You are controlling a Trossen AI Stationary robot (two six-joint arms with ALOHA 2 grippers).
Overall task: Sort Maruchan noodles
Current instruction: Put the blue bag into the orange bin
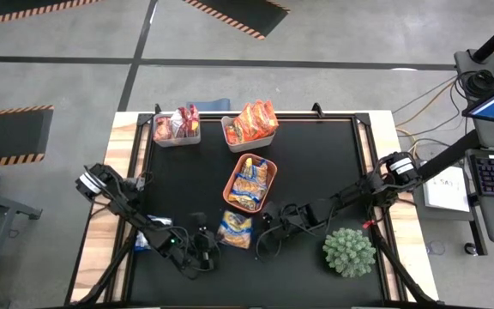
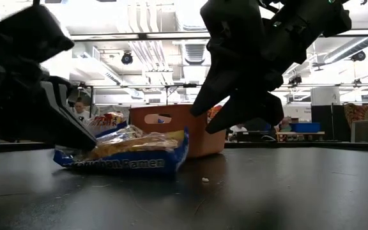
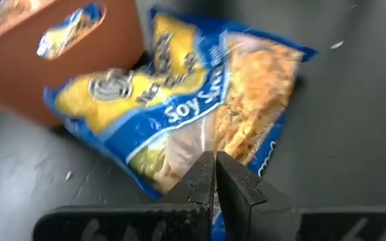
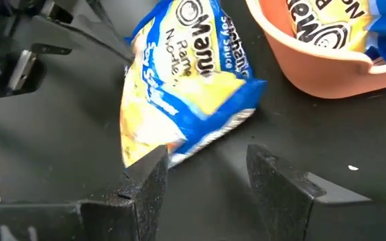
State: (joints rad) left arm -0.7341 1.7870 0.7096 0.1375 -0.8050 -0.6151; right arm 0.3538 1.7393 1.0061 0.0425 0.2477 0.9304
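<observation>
A blue-and-yellow Maruchan noodle packet lies flat on the black mat just near of the orange tray, which holds more blue-and-yellow packets. My left gripper is shut, with its tips at the packet's left end. My right gripper hangs open above the mat at the packet's right side, with nothing between its fingers. Two clear bins at the far edge hold orange-red packets. My left gripper's shut fingertips meet the loose packet at the blue edge of its left end. They slant down from the table's left. The packet stays on the mat. Whether the tips press on it or only touch it, I cannot tell.
A spiky green plant ball sits at the near right, close to my right arm. A pale bluish packet lies on the near left beside my left arm. The tray's wall stands right behind the loose packet.
</observation>
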